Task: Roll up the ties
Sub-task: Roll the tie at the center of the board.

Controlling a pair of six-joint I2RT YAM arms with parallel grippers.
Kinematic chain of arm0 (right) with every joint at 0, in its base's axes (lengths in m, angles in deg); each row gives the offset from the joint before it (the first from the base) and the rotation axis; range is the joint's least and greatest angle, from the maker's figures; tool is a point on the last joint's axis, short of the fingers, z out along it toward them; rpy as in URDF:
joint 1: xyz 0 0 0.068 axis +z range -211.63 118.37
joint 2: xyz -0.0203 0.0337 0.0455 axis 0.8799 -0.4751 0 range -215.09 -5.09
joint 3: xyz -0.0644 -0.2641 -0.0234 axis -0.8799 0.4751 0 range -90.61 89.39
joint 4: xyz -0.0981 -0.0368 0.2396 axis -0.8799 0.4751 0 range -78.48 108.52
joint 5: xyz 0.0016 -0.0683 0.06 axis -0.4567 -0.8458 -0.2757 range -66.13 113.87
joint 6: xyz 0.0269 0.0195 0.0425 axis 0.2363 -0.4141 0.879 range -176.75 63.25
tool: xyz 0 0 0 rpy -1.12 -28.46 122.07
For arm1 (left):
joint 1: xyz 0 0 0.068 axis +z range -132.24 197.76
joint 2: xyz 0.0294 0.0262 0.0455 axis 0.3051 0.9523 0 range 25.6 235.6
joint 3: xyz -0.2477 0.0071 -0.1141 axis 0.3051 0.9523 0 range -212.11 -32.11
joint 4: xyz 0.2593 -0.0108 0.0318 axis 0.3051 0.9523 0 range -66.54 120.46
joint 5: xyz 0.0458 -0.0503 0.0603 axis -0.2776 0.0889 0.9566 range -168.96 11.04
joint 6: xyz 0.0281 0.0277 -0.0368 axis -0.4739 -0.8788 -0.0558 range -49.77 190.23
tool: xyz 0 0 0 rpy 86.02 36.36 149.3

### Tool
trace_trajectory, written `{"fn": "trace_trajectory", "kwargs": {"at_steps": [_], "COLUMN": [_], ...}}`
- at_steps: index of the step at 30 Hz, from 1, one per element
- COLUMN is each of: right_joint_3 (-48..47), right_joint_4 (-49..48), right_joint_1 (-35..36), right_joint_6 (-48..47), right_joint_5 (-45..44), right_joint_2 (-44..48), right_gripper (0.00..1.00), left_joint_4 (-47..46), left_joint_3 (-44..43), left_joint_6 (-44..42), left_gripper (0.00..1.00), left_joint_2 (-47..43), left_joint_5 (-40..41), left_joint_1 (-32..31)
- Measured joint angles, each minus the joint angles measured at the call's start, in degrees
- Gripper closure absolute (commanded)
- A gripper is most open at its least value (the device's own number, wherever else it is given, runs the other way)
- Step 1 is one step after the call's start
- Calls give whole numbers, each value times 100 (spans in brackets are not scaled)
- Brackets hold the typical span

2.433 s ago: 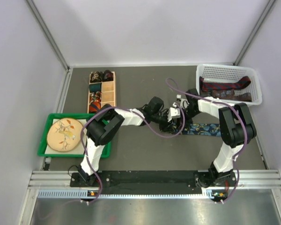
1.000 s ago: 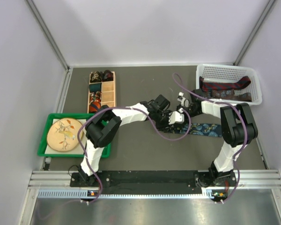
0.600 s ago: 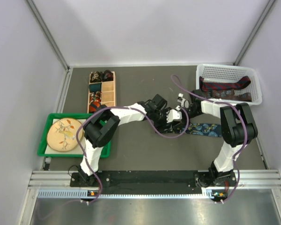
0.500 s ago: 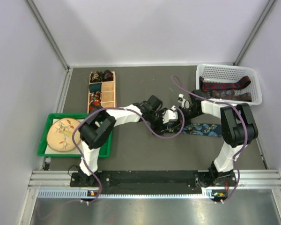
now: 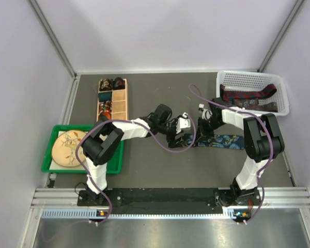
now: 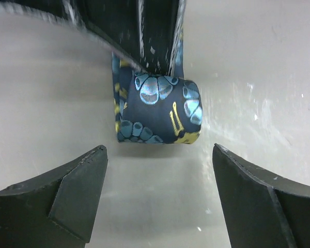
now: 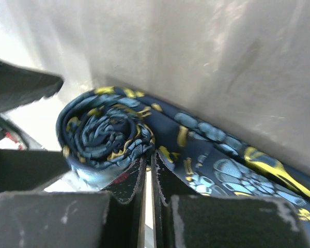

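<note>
A dark blue floral tie [image 5: 225, 140] lies flat on the table, its left end rolled into a coil [image 6: 155, 111]. In the left wrist view my left gripper [image 6: 158, 150] is open and empty just in front of the coil, one finger [image 6: 67, 194] on each side and clear of it. My right gripper [image 7: 150, 157] is shut, its tips pressed where the coil [image 7: 106, 132] meets the flat tie [image 7: 232, 170]; nothing shows between its fingers. From above, the left gripper [image 5: 179, 134] and right gripper [image 5: 203, 130] face each other across the coil.
A white basket [image 5: 279, 90] at the back right holds dark red and navy ties [image 5: 248, 96]. A wooden divided box [image 5: 122, 98] at the back left holds small coils. A green tray [image 5: 49, 150] with a round beige pad stands at the left.
My left arm has drawn back to the left, away from the right gripper, and its jaws now stand open clear of the coil. The right gripper has stayed at the coil.
</note>
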Motion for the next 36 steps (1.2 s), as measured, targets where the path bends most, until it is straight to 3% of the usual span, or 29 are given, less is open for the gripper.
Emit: {"fn": "trace_trajectory", "kwargs": {"at_steps": [13,17,25,36], "right_joint_3": [-240,-245,-247,-260], "right_joint_4": [166,166,157,361], "right_joint_1": [0,0,0,-391], "right_joint_6": [-44,-44,-90,-417], "right_joint_5": [-273,-271,-254,-44], "right_joint_2": [-227,-238,-238,256], "right_gripper": [100,100,100,100], "left_joint_4": [-752,-942,-833,-778], "left_joint_3": [-422,-599,-774,-586], "left_joint_6": [138,330,448,236], "left_gripper": [15,27,77,84], "left_joint_2": [723,883,1025,874], "left_joint_5": [-299,-258,11,90], "left_joint_1": [-155,-267,-374,-306]}}
